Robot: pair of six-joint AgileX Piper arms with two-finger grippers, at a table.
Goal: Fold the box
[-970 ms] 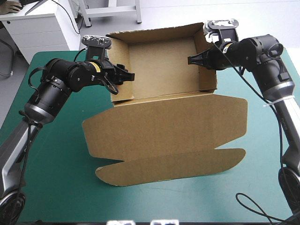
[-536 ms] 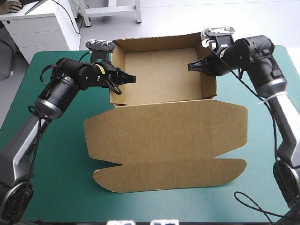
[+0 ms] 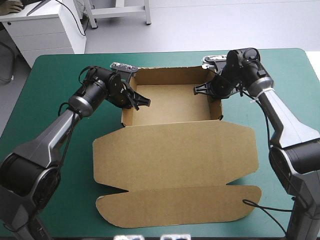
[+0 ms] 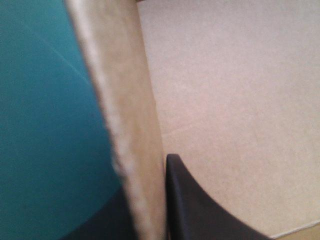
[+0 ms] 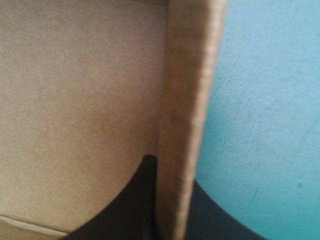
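Both arms dropped lower, fingers (image 4: 195, 210) clamping the box (image 3: 172, 155) by its side walls.

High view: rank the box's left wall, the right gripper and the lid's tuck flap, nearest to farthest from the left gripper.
1. Left wall, pinched in the left gripper.
2. Right gripper, across the box.
3. Tuck flap, at the table's near edge.

Close to both wrist cameras, the raised wall of the brown cardboard box (image 4: 132, 125) is blurred and runs out of frame. The wall hides part of the left tool's (image 4: 145, 195) outer black finger (image 4: 107, 220), and of the right tool's (image 5: 172, 200) too.
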